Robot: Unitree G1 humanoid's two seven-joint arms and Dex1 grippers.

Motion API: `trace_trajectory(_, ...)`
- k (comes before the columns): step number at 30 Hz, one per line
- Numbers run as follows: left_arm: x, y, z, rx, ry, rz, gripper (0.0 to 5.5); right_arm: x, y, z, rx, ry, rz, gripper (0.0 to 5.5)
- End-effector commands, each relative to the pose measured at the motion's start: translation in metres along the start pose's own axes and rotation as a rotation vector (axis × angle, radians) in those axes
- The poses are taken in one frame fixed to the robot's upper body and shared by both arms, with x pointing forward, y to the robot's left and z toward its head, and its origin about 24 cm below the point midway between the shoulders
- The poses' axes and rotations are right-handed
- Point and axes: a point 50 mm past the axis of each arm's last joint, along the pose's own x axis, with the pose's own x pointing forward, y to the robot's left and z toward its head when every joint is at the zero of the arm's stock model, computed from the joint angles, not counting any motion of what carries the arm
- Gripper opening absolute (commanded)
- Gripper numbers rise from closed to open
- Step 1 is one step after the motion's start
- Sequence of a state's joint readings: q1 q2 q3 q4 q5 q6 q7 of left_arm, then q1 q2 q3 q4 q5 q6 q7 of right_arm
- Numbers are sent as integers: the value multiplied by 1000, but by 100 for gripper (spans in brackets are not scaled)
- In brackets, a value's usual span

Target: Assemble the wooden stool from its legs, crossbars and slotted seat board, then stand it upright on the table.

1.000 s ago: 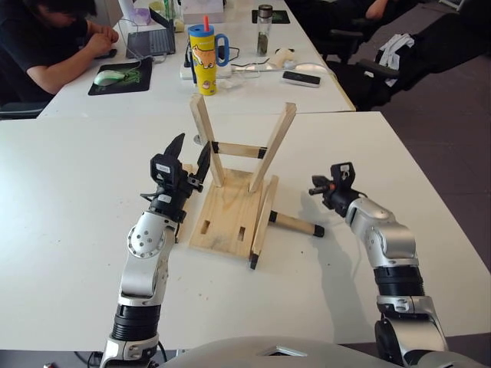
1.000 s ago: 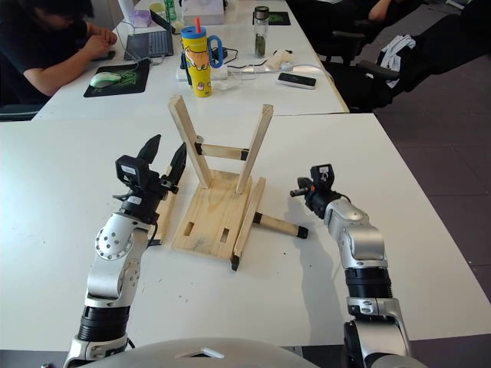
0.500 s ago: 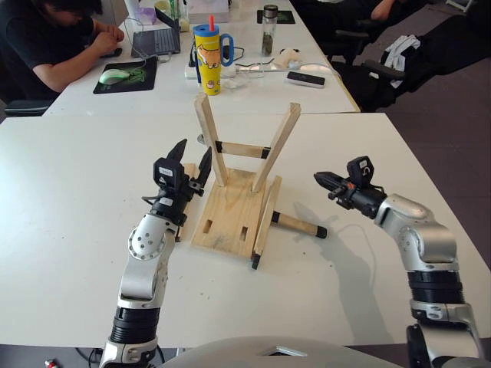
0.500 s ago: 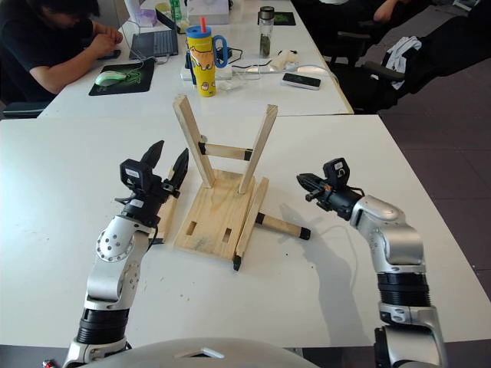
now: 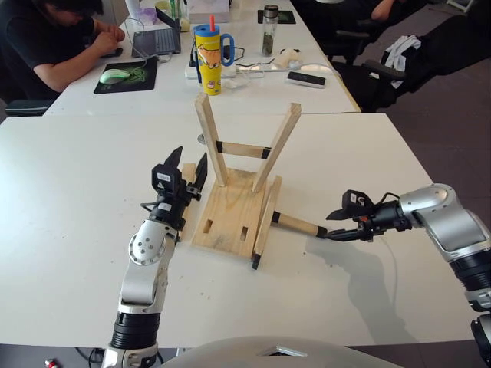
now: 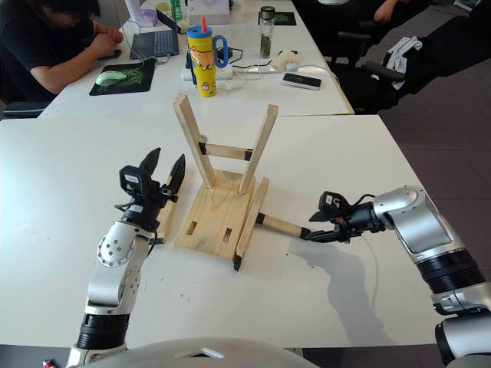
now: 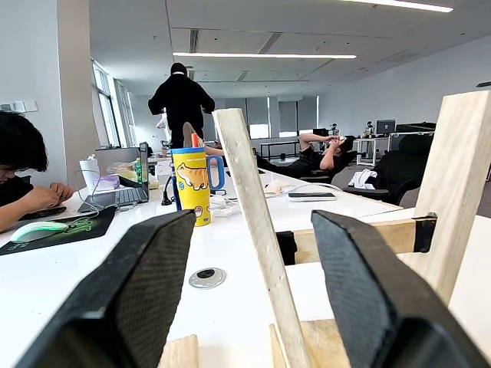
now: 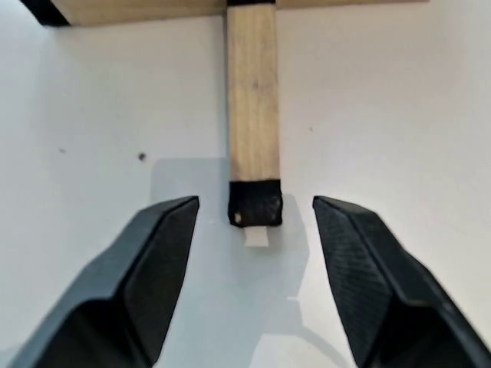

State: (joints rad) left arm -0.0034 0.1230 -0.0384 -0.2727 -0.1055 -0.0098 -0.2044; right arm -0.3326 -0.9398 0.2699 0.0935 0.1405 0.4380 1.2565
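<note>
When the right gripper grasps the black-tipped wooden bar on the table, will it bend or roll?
The wooden bar looks square-sided and solid, so it is probably stiff and unlikely to roll. Its far end meets a leg, which may drag along. The right gripper has open jaws astride the tip.

Pale natural wood with faint grain on seat board (image 5: 227,205), leg (image 5: 294,223) and crossbar (image 5: 242,150), black caps at their ends; matte black fingers (image 8: 153,261); plain white desk (image 5: 77,192); yellow cup (image 5: 209,65), blue handle.
</note>
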Motion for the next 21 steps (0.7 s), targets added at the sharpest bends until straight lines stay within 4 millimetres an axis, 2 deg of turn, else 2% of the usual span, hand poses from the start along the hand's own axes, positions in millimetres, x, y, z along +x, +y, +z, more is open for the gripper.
trace_trajectory(1, -1, -1, -3, -1, 15, -14, 279, 6, 4, -8, -17, 14, -7, 272)
trace_trajectory(14, 3, 0, -3, 0, 16, -49, 279, 27, 8, -14, -23, -13, -69, 272)
trace_trajectory(21, 1, 1, -3, 3, 17, -41, 279, 23, 11, -18, -1, 27, -9, 159)
